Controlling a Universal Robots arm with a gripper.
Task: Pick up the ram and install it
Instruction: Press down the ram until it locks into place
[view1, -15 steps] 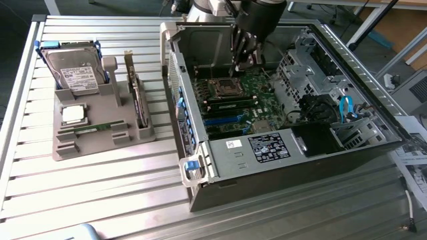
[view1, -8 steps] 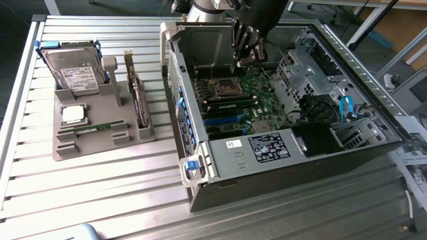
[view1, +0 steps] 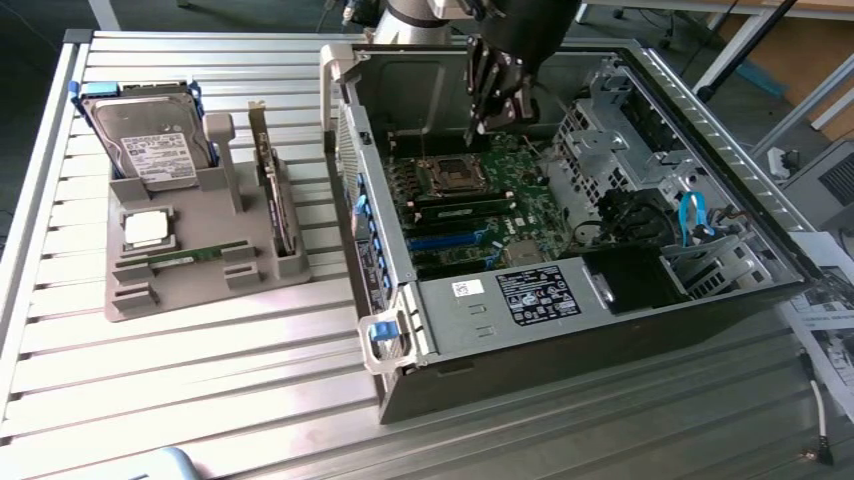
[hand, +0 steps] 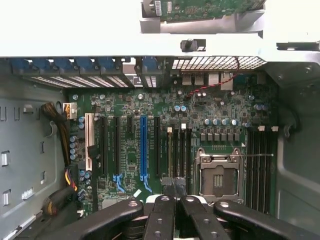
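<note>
Green stick of ram (view1: 187, 257): lies flat in a slot of the grey holder tray (view1: 134, 300), on the exterior view's left, well apart from the gripper and untouched. Same tray: silver processor chip (view1: 146, 228) just behind the ram, hard drive (view1: 147, 142) propped at the far end, taller expansion card (view1: 276, 200) standing on edge along the side nearest the case. Tray rests on a slatted metal table (view1: 200, 400). Computer case (view1: 534, 330): lies on its side, panel off, motherboard (view1: 505, 195) exposed. Gripper (view1: 483, 128): black, hanging inside the case above the board, near the open processor socket (view1: 445, 175); fingers drawn together with nothing seen between them. Wrist view: gripper (hand: 175, 189) tips meeting over the motherboard (hand: 150, 107), beside the processor socket (hand: 219, 175) and above a bank of long black memory slots (hand: 179, 150); one blue card slot (hand: 143, 145) further along.
</note>
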